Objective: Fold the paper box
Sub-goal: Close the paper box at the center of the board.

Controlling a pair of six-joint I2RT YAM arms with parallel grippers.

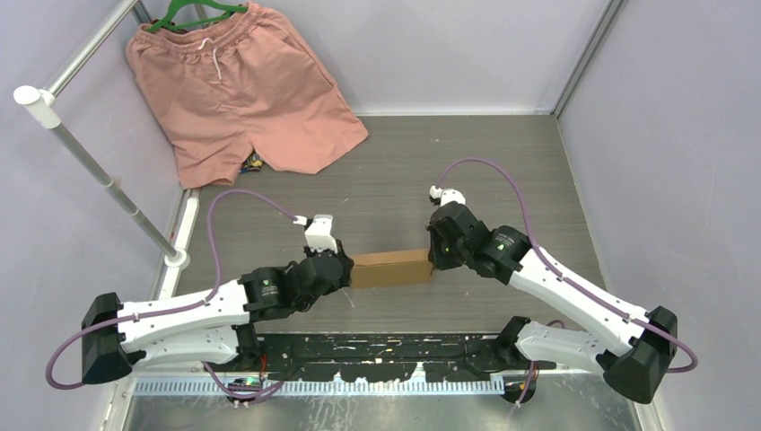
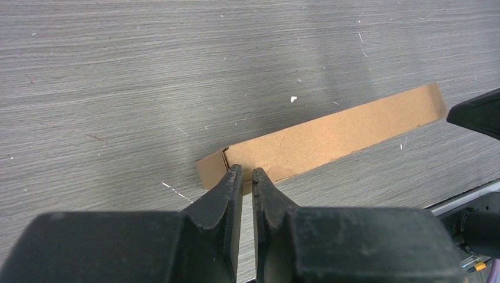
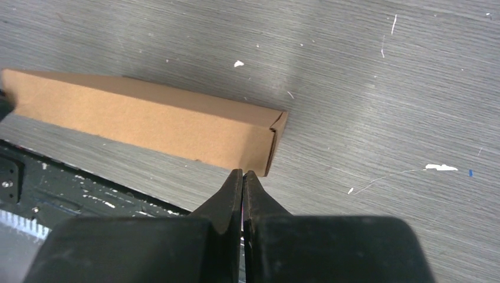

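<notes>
Wrist views: I judged the paper box (image 2: 330, 132) light, crushable, best pinched at its ends; left jaws stood barely apart at its edge, grip unclear, right jaws nearly shut, likely pinching its end.

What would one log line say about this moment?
paper box: folded, held above table | left gripper: narrow gap, at left end | right gripper: shut, at right end

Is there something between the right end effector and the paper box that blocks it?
No, nothing visible does. The right end effector, shut, sits right at the near end corner of the paper box. The left end effector is at the box's other end, not between them.
</notes>
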